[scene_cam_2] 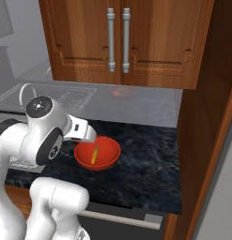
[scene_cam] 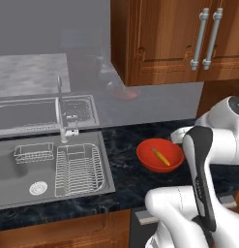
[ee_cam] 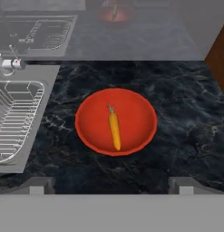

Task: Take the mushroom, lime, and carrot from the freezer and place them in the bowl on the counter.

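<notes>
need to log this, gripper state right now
gripper: open, holding nothing, above the bowl with the carrot in it.

An orange carrot (ee_cam: pixel 114 130) lies flat inside the red bowl (ee_cam: pixel 138 113) on the dark marbled counter (ee_cam: pixel 186 118).

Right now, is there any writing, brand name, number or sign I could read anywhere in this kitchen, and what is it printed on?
None: no readable text in any view.
The bowl is plain red-orange, with only the carrot in it.
The counter shows marbling, not letters.
The cabinet doors and the sink carry no labels.
The open gripper bears no marking.
</notes>
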